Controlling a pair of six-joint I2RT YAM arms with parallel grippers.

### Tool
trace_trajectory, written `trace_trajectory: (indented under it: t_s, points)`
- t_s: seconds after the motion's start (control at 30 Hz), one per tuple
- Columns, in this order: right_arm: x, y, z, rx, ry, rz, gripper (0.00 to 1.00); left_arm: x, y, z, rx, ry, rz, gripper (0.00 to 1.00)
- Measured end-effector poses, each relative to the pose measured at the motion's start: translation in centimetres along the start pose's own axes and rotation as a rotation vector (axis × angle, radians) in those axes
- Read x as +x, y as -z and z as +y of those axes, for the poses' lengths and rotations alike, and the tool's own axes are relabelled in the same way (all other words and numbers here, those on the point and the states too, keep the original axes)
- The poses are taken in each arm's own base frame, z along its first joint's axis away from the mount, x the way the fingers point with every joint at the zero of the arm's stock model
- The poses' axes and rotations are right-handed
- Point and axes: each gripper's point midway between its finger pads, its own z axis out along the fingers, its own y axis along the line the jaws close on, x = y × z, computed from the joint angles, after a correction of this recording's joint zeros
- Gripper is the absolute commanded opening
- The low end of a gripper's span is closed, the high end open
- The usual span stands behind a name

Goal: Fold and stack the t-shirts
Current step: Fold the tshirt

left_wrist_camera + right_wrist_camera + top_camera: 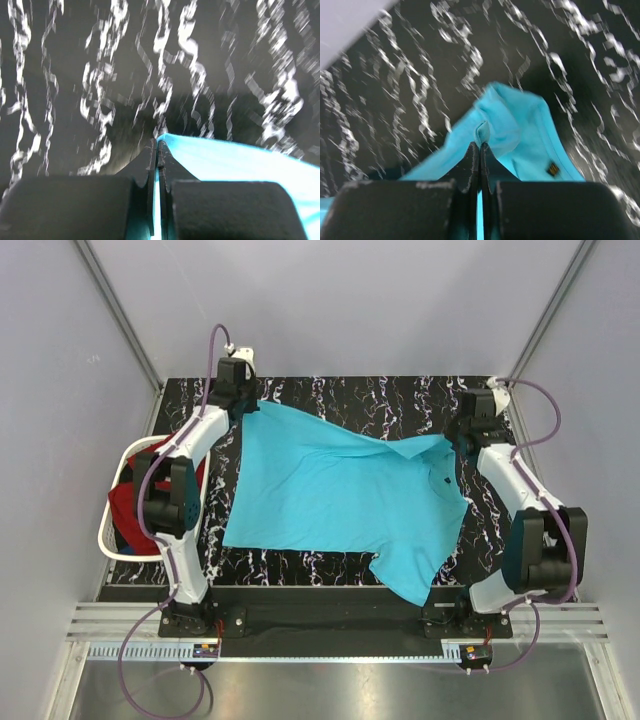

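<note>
Turquoise t-shirt [340, 490] lay spread across the table [350, 395], and I had it by two far edges. Left jaws were clenched on its corner at the far left, right jaws clamped on a bunched fold of its edge at the far right. One corner reached the table's near edge. Bare table showed along the far side between my arms. The dark red t-shirt [125, 502] sat in the white basket [104, 530], on the table at its left edge.
</note>
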Motion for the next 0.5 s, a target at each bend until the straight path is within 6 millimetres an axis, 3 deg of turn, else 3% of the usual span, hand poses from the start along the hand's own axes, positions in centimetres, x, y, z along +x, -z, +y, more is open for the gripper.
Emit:
trace_trajectory:
  t_s: [0.13, 0.3, 0.5]
  points:
    - [-2.7, -1.5, 2.4, -0.067, 0.007, -0.077, 0.00, -2.1, -0.9, -0.9, 0.045, 0.034, -0.064, 0.00]
    - [-3.1, -4.8, 4.7, -0.164, 0.056, -0.120, 0.00, -1.4, -3.4, -0.8, 0.094, 0.095, -0.069, 0.00]
    - [-3.3, -8.8, 5.9, -0.188, 0.143, -0.145, 0.00, -0.2, -6.7, 0.8, 0.129, 0.185, -0.052, 0.00]
